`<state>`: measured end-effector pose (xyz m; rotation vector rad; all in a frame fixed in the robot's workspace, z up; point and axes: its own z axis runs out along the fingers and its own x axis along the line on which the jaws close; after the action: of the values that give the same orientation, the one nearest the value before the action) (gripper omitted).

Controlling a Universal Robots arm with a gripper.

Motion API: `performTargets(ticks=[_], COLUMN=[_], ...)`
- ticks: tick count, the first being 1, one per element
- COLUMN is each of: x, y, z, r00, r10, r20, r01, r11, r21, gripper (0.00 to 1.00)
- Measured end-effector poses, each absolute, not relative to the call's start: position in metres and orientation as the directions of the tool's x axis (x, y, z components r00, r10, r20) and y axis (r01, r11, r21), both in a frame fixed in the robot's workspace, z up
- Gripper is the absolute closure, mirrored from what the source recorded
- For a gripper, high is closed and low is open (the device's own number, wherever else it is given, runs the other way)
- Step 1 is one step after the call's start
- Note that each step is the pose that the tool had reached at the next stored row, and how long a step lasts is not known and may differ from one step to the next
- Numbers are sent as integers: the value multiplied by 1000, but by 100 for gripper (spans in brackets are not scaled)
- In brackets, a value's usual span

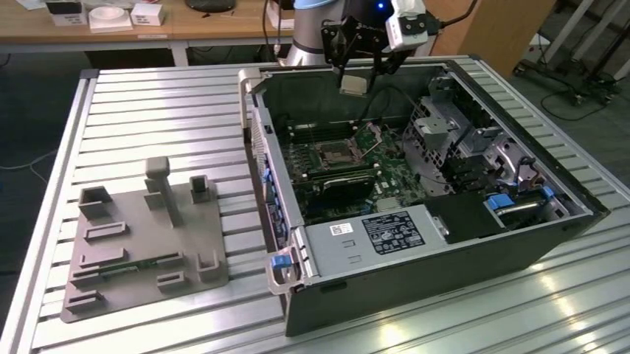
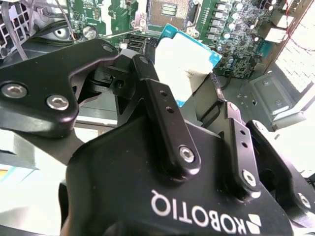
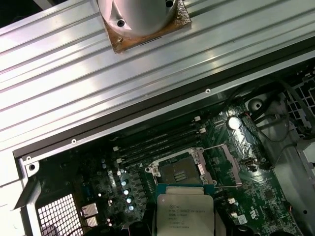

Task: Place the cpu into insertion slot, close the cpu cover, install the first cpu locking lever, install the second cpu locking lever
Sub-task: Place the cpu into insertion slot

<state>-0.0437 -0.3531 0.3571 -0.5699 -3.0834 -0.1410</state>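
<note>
Cpu (image 3: 184, 214) sits flat, metal top up, pinched edgewise by the gripper (image 1: 352, 78), raised above the insertion slot (image 3: 178, 172).

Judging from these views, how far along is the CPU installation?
Done: only the pickup. In hand: the gripper holds the cpu over the open case. Left: the insertion slot is empty and the cpu cover stands open, so the other steps remain.

silver-topped cpu (image 3: 184, 215), clear of the uncovered insertion slot (image 3: 178, 172), cpu cover (image 3: 224, 167) open beside it, green motherboard (image 3: 266, 196)
</note>
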Motion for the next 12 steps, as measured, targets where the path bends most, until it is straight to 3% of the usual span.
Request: performTargets(ticks=[12], x=[-44], y=[-353], z=[357], r00=[-890], r10=[455], r20=[19], r01=[455], r11=[886], r21=[88], gripper=[46])
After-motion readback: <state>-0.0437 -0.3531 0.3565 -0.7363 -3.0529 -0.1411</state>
